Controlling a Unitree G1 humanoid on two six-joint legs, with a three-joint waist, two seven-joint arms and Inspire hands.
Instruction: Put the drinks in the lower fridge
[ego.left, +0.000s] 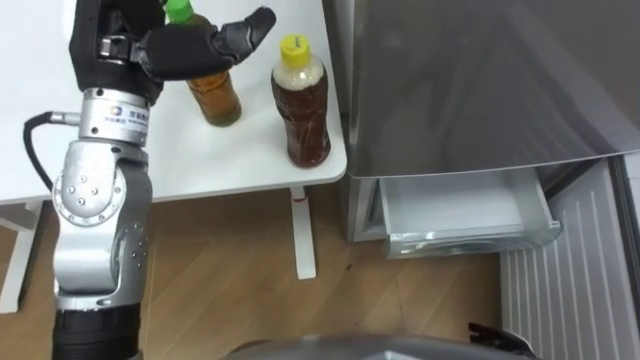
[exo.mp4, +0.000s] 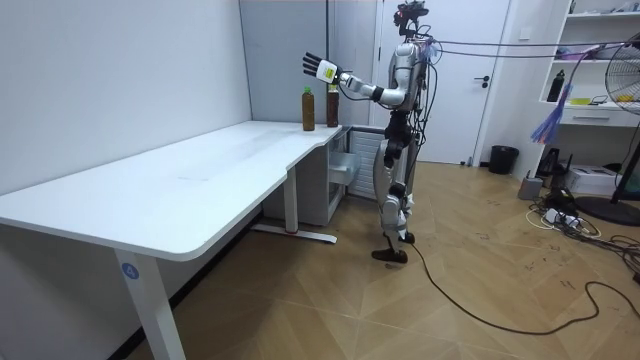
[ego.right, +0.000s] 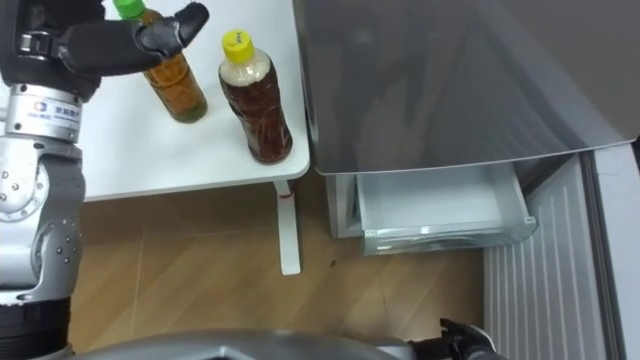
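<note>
Nearest us, at the lower right edge of the left eye view, a dark bit of the right hand (ego.left: 497, 336) shows; we cannot tell how it is held. Above it the fridge (ego.left: 480, 80) fills the right side, its lower drawer (ego.left: 470, 240) pulled out.

Left of the fridge, on the white counter (ego.left: 120, 150), we see two drinks standing upright. The yellow-capped bottle (ego.left: 302, 110) of dark brown tea is near the counter's corner, just beside the fridge. The green-capped bottle (ego.left: 215, 95) of lighter amber tea stands further up and to the left, near the first.

The left hand (ego.left: 185, 48) is at the upper left of the frame, its fingers (ego.left: 245, 32) released and stretched out, crossing the green-capped bottle's neck. In the room view the hand hangs above both bottles, apart from them and grasping neither.
</note>
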